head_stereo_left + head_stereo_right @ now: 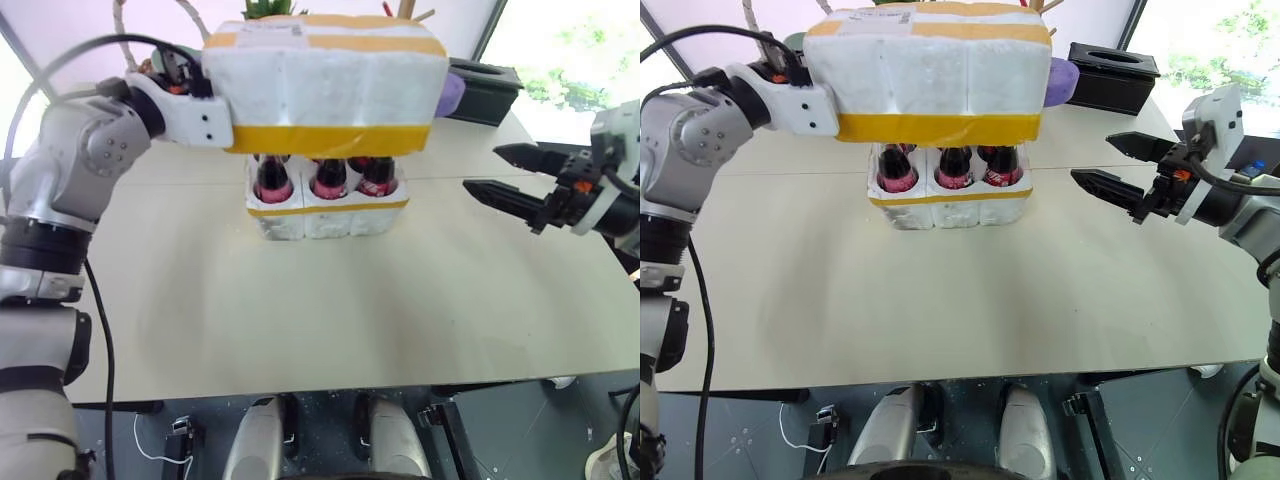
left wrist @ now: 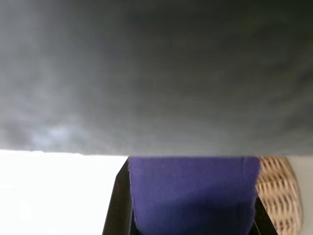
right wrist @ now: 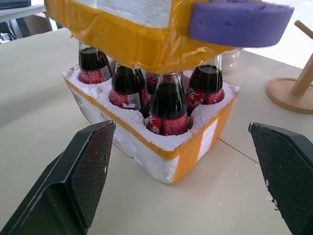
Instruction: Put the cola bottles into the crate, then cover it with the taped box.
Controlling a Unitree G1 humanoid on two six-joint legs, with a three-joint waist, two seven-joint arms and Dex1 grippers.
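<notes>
The taped box, white foam with wide yellow tape bands, hangs just above the crate and hides the bottles' caps. My left gripper is at the box's left end, shut on a purple round piece of it. The crate, a low white foam tray with a yellow band, stands at the table's far middle. Several cola bottles stand upright in its wells. My right gripper is open to the right of the crate, pointing at it, apart from it and empty. Its fingers frame the crate in the right wrist view.
A black box sits at the back right of the table. A second purple piece sticks out of the taped box's right end. A wooden stand and a wicker basket are behind the crate.
</notes>
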